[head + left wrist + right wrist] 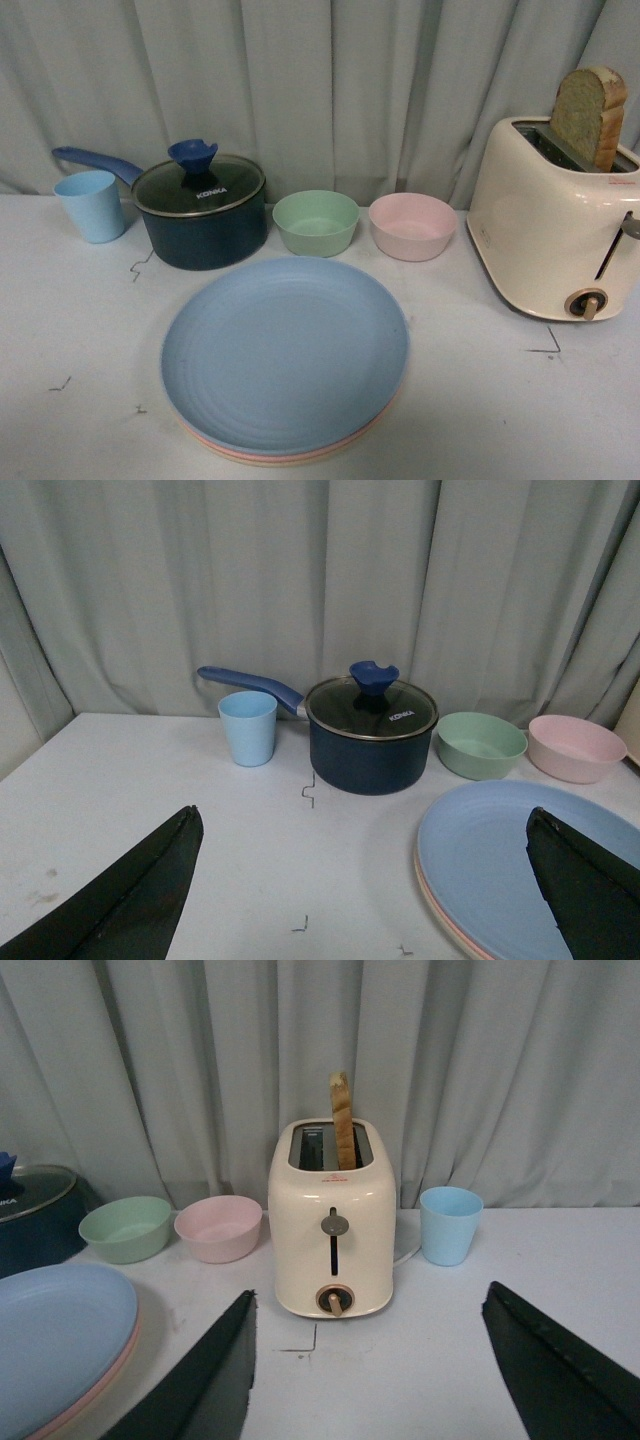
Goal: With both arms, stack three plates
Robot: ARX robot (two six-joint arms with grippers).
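The three plates lie in one stack at the front middle of the table. The light blue plate is on top, with the pink plate's rim and the cream plate's rim showing beneath it. In the left wrist view the blue plate lies off to one side of my open left gripper, whose fingers are empty above bare table. My right gripper is open and empty too, facing the toaster, with the blue plate at the frame's edge. Neither arm shows in the front view.
Behind the stack stand a dark blue lidded pot, a light blue cup, a green bowl and a pink bowl. A cream toaster holding a bread slice stands at the right. A second blue cup stands beside the toaster.
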